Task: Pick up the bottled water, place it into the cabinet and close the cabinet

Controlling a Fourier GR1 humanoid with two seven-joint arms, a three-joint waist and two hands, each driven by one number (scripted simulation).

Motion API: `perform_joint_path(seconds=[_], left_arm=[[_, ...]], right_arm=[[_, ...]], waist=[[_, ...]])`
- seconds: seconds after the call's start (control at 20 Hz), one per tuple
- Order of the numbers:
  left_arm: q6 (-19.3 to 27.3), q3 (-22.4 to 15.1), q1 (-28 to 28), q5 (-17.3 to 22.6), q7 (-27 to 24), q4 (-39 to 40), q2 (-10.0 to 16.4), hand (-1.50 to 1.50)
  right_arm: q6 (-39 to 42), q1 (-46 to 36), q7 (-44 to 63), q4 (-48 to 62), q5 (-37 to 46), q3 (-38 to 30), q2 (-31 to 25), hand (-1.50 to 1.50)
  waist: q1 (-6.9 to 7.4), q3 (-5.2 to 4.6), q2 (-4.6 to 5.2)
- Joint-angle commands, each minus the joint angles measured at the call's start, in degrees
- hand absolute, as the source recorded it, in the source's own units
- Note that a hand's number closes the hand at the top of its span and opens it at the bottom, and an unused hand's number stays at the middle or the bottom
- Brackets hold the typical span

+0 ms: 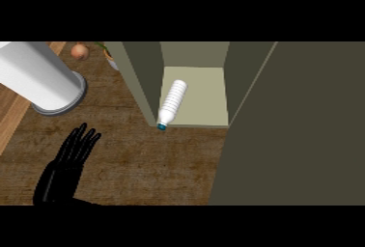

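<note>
Bottled water (pixel 172 104) is lying on the cabinet (pixel 206 103) shelf, ahead and to the right of the left hand (pixel 65 164), long axis pointing away, cap nearest. That hand is holding nothing, fingers straight and slightly spread; the open door (pixel 299 140) is standing farther right.

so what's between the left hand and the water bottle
Only bare counter, in the head view. The left hand is open at lower left; the bottle lies in the cabinet, cap at its front edge.

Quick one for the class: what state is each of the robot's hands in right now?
Left hand: open, fingers straight, holding nothing.
Right hand: not in view, so it cannot be told.
</note>
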Motion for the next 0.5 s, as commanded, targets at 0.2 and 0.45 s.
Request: perform_joint_path(seconds=[0.2,0.45], left_arm=[[-0.90,3.28,6.52,-0.82,-2.53,-6.52,7.67,-1.50],[-2.08,5.25,9.81,0.48,-2.50,-11.43,11.62,-1.50]], right_arm=[[-8.19,-5.71,4.25,-12.44,13.91,14.62,1.08,1.50],[-14.02,-14.24,6.06,-8.21,16.32,24.07,2.48,1.50]], waist=[[-0.48,-0.11,-0.36],[0.21,-0.15,-0.69]])
